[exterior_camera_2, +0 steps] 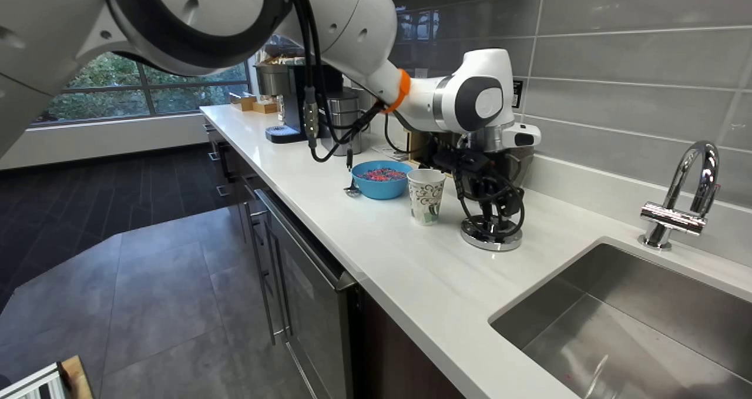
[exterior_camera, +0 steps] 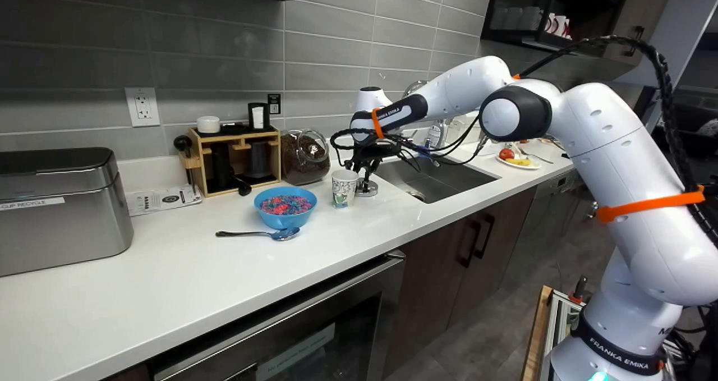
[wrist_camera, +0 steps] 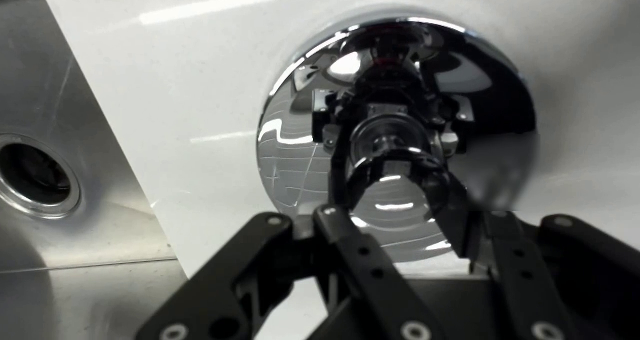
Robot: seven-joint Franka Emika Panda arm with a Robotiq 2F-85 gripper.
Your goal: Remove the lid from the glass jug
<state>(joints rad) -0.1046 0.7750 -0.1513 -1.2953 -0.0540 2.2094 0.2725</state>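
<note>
The lid (exterior_camera: 367,189) is a round, shiny chrome disc with a knob in its middle. It lies flat on or just above the white counter, and it also shows in an exterior view (exterior_camera_2: 490,241) and, from above, in the wrist view (wrist_camera: 295,164). My gripper (wrist_camera: 395,207) points down over it, with its fingers on both sides of the knob; they look closed against it. The gripper also shows in both exterior views (exterior_camera: 366,170) (exterior_camera_2: 492,211). The glass jug (exterior_camera: 300,165) stands behind, dark contents inside, its round mouth uncovered. It is mostly hidden behind the arm in an exterior view.
A paper cup (exterior_camera: 343,189) stands close beside the lid. A blue bowl (exterior_camera: 286,219) of coloured bits and a spoon (exterior_camera: 283,234) lie further off. A wooden rack (exterior_camera: 210,184) is by the jug. The sink (exterior_camera_2: 587,317) and faucet (exterior_camera_2: 675,217) are on the other side.
</note>
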